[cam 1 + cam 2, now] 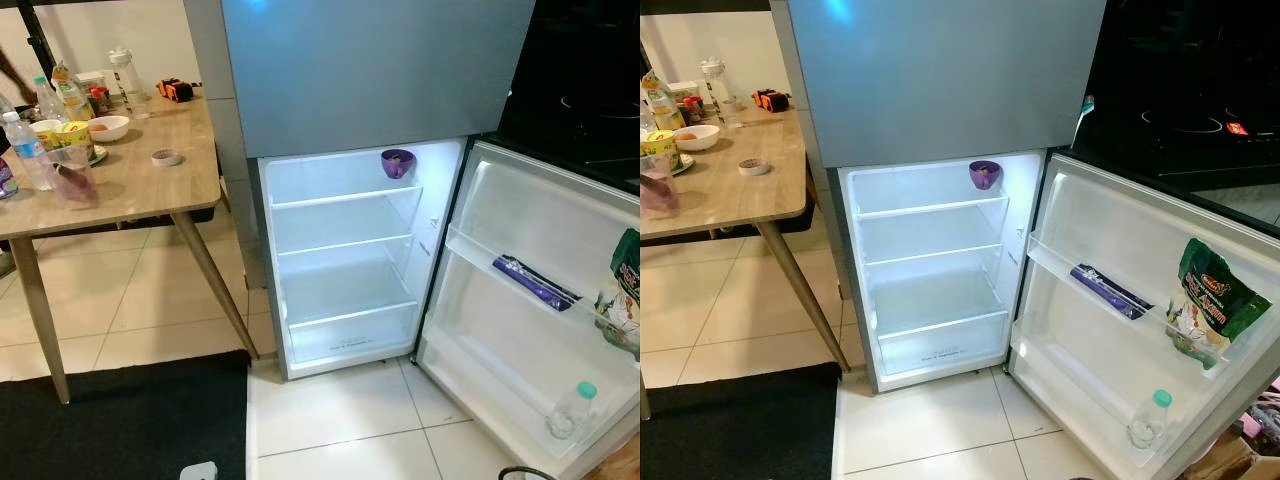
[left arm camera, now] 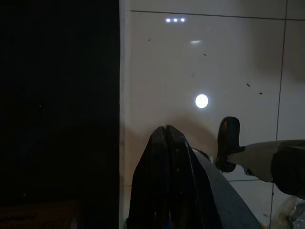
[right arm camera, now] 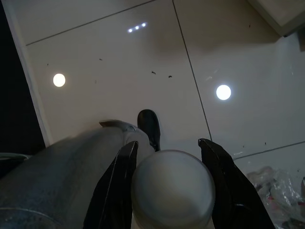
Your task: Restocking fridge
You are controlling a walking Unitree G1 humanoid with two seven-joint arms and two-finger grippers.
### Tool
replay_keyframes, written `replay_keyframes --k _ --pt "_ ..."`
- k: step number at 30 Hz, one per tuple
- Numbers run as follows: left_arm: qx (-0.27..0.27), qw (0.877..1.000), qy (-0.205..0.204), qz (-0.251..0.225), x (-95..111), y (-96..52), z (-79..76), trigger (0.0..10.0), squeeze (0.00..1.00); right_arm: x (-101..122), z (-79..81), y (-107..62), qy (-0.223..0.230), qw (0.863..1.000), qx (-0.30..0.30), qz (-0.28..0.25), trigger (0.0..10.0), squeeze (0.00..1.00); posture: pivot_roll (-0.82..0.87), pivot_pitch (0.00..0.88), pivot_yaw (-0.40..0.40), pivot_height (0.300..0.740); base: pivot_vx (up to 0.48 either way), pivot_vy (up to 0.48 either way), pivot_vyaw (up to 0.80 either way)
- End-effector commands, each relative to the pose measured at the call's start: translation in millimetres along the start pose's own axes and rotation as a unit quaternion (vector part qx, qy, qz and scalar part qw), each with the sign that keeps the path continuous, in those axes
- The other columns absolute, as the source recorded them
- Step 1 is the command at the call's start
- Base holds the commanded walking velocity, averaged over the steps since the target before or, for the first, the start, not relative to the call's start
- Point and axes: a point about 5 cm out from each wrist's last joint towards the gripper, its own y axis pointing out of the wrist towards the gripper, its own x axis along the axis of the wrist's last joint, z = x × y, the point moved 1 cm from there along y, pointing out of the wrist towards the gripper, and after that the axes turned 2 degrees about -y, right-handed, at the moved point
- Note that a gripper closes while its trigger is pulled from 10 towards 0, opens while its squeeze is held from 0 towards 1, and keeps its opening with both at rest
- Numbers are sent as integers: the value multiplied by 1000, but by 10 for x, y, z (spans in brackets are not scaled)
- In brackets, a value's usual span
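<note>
The fridge (image 1: 345, 250) stands with its lower door (image 1: 1120, 330) swung wide to the right. A purple bowl (image 1: 397, 162) sits on the top shelf; the other shelves are bare. The door racks hold a purple packet (image 1: 1110, 291), a green snack bag (image 1: 1210, 300) and a clear bottle with a green cap (image 1: 1148, 420). My right gripper (image 3: 167, 143) hangs over the floor, its fingers closed against a round whitish object (image 3: 172, 188). My left gripper (image 2: 166, 129) points at the floor, shut and holding nothing.
A wooden table (image 1: 130, 185) at the left carries bottles (image 1: 25, 150), bowls (image 1: 108, 127) and cups. A black mat (image 1: 120, 420) lies under it on the white tiles. A black cooktop (image 1: 1200, 130) is behind the open door.
</note>
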Motion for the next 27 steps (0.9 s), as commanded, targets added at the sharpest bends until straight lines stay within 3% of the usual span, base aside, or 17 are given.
replay_keyframes --k 1,17,18,19,20,21,22,23,24,27 --pt "-4 1000 0 13 -75 -6 -28 10000 0 -1 -3 -1 1 1000 0 1 10000 0 -96 0 7 740 0 0 0" --pt "-7 1000 -11 12 -79 -3 -45 10000 0 36 -17 2 4 1000 -1 -5 10000 0 -97 0 6 740 0 0 0" --pt "-7 1000 -13 11 -78 -1 -50 10000 0 32 -20 0 4 1000 -1 -5 7490 0 -98 0 0 740 0 0 0" --pt "-7 1000 -13 11 -78 -1 -50 10000 0 32 -20 0 4 1000 -1 -5 7490 0 -98 0 0 740 0 0 0" --pt "-10 1000 -16 10 -74 4 -72 10000 0 32 -26 -4 6 1000 2 -6 3725 0 -99 0 -4 740 0 0 0" --pt "-10 1000 -16 10 -74 4 -72 10000 0 32 -26 -4 6 1000 2 -6 3725 0 -99 0 -4 740 0 0 0" --pt "-11 1000 -17 10 -74 7 -83 10000 0 40 -33 -6 6 1000 3 -8 0 0 -102 0 -9 740 0 0 0" --pt "-11 1000 -17 10 -75 8 -90 10000 0 45 -39 -8 6 1000 4 -10 0 0 -103 0 -10 740 0 0 0" --pt "-11 1000 -20 9 -77 9 -93 10000 0 51 -48 -8 5 1000 2 -9 10000 0 -106 0 -12 740 0 0 0" --pt "-10 1000 -26 9 -82 9 -100 10000 0 66 -67 -8 2 1000 -2 -7 10000 0 -113 0 -15 740 0 0 0"
